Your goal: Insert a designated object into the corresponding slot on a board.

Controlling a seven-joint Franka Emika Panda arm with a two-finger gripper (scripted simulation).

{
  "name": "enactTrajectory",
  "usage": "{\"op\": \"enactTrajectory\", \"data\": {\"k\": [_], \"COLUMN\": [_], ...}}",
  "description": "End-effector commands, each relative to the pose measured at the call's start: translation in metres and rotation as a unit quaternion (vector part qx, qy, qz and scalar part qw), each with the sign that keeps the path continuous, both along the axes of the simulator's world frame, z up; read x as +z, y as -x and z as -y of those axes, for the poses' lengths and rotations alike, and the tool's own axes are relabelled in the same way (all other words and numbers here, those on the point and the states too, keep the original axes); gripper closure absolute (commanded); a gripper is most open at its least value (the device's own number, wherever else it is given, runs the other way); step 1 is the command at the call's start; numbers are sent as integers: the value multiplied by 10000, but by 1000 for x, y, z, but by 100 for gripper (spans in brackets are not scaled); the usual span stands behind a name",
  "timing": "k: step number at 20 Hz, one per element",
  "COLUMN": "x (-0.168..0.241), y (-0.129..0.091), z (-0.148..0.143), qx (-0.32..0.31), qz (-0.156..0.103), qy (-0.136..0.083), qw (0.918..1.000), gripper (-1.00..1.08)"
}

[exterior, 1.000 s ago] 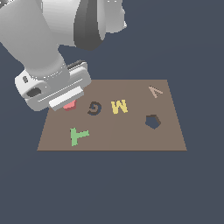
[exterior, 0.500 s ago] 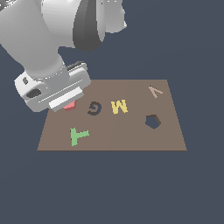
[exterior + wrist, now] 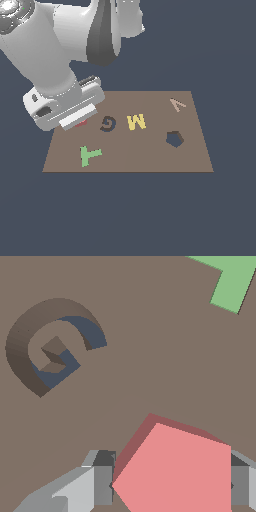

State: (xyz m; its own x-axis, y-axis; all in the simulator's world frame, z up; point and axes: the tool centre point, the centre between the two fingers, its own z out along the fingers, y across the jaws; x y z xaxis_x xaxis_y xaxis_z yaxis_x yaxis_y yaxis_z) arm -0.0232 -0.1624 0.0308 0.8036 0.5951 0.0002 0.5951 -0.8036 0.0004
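Red block [image 3: 177,471] unmoved between fingers [image 3: 102,483].

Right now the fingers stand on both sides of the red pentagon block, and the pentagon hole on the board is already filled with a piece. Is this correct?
Not quite. The fingers do flank the red pentagon block, but the pentagon hole on the board is empty and dark, as the exterior view shows.

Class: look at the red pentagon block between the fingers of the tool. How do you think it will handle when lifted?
The red pentagon block looks solid with crisp edges, so probably stiff. It is flat with straight sides, so unlikely to roll. The fingers of the tool seem to meet angled sides, so it might twist slightly.
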Motion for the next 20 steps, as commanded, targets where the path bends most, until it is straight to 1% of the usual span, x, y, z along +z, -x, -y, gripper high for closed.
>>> {"op": "enactTrajectory", "data": {"k": [1,14,17,20], "x": [-1,3,3,3], "y": [0,0,-3,-9], "z": [0,-1,-8,-24], "qx": [1,3,45,135], "qz": [-2,-4,-4,-3], "qy": [-1,-1,-1,0], "qw": [10000,10000,10000,9999], "gripper": [108,108,108,108]}}
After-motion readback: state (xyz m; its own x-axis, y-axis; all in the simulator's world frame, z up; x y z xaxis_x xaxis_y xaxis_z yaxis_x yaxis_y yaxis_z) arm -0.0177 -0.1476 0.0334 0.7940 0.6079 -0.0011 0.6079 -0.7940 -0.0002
